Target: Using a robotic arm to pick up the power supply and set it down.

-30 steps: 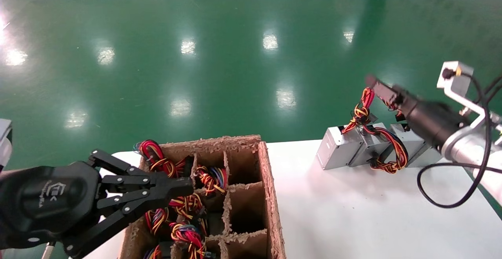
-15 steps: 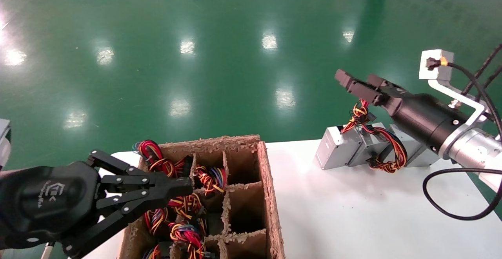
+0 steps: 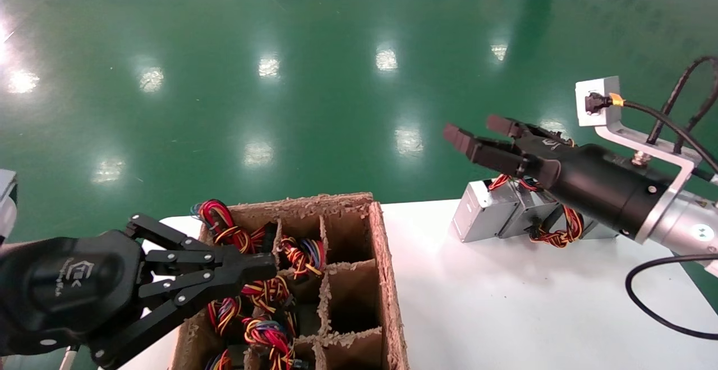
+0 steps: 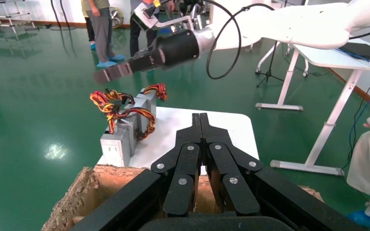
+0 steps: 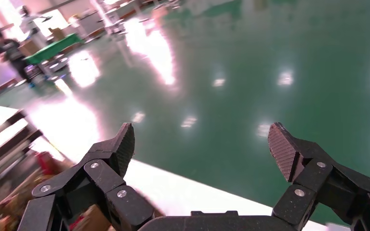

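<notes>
Right gripper [image 3: 477, 140] wide open, empty, above power supply [image 3: 485, 216] at table [image 3: 505, 303] far edge, left gripper [image 3: 263, 266] closed over carton [image 3: 387, 280].

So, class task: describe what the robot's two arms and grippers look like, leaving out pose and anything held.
The right gripper has black linked fingers with ridged pads, on a black cylindrical wrist joined to a silver-and-white arm. A light-grey block on a metal bracket carries a looping black cable. The left gripper is black too, with silver rivets and a white logo.
</notes>
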